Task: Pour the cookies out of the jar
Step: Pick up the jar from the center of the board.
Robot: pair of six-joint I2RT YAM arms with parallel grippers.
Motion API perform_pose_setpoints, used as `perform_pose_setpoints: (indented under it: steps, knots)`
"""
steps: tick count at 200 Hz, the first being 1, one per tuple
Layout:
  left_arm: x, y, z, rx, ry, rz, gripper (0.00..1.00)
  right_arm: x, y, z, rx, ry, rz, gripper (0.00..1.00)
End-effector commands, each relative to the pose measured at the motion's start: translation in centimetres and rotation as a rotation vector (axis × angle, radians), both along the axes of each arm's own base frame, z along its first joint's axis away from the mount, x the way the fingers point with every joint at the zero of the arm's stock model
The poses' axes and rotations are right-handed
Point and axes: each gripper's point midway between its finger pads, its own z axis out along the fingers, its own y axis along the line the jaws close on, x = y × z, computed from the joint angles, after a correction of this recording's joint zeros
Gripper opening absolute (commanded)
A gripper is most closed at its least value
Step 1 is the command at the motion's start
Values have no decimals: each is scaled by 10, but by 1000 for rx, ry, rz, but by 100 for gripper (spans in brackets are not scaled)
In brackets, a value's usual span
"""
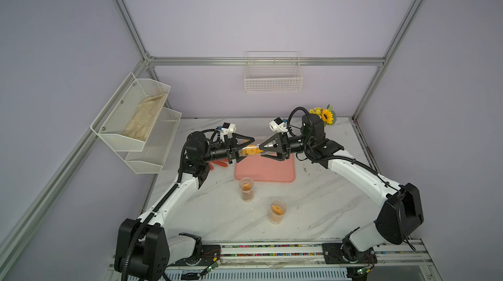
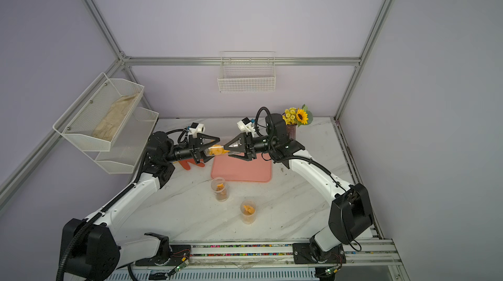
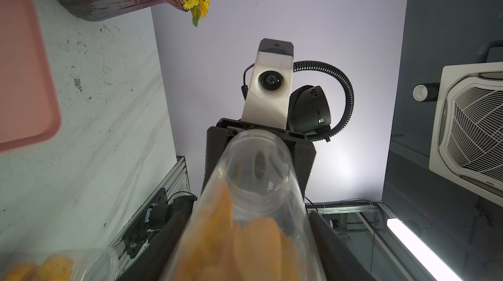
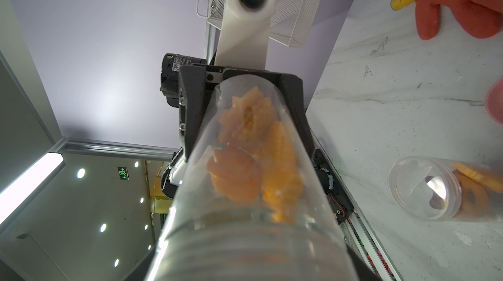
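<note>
The white marble-patterned table (image 1: 313, 198) spreads under both arms, and a flat pink rounded-rectangle tray (image 1: 272, 172) lies on it below the two grippers. The left gripper (image 1: 248, 148) and the right gripper (image 1: 261, 150) point at each other, tips nearly meeting. A clear cylindrical plastic jar (image 4: 196, 184) lies level between them, lifted off the table. The left gripper is closed on the jar's body, its dark fingers (image 3: 329, 244) pressed to either side of the clear wall. The right gripper is opening round the threaded neck end (whether a lid sits there I cannot tell). The small orange-yellow flower-shaped cookies (image 4: 236, 176) are all inside the jar, heaped toward the left gripper's end. An upright clear tub (image 1: 247, 188) of similar biscuits stands on the table on the robot's side of the grippers, just past the tray's front edge. A second tub (image 1: 277, 211) stands nearer the robot still, well apart from both grippers.
</note>
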Motion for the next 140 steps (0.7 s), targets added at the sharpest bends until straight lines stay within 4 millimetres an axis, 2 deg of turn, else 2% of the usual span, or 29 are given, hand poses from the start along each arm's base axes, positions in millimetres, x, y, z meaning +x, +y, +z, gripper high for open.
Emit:
perform_pose_setpoints:
  steps: [1, 30, 51, 87, 140]
  knots:
    - [-9, 2, 4, -10, -72, -5, 63, -2, -2, -2, -26, 25, -29, 70]
    - [-11, 2, 3, -2, -76, -6, 63, -1, -2, 0, -27, 21, -35, 81]
    - [-11, 2, -1, 13, -69, -5, 63, -1, -2, 2, -28, 14, -35, 97]
    - [-11, 3, -4, 22, -67, -2, 63, -2, -6, 11, -22, 15, -38, 97]
    - [-10, 2, -2, 22, -75, -19, 63, 7, -26, 23, 0, 38, -54, 97]
